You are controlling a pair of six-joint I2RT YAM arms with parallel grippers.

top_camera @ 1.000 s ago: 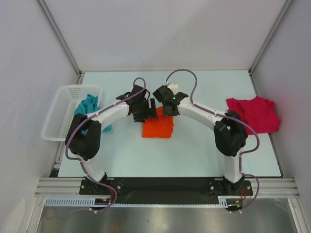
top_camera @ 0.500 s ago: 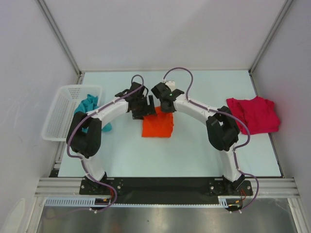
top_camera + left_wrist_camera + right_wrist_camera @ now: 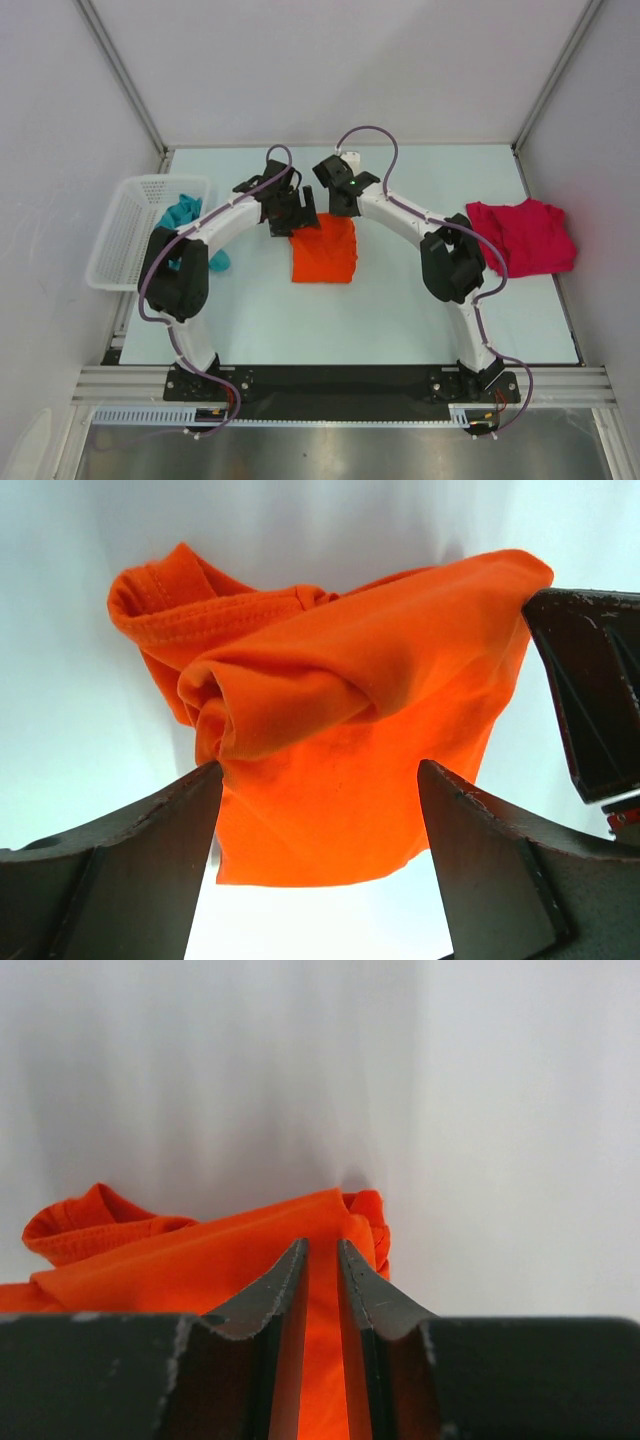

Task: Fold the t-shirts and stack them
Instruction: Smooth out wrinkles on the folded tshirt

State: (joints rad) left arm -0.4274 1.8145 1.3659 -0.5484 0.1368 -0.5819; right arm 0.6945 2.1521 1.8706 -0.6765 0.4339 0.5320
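at table (image 3: 400, 310) centre, folded orange t-shirt (image 3: 324, 255)

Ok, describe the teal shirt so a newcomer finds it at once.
Start at the white mesh basket at the table's left edge. The teal t-shirt is bunched at its right rim, partly behind the left arm. Only it is blue-green: the orange t-shirt lies mid-table, the red t-shirt far right.

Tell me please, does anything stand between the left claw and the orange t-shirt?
Nothing visible does. The left claw is open, and the orange t-shirt lies bunched straight ahead of it. The right claw hovers above the shirt's corner off to one side, outside that path.
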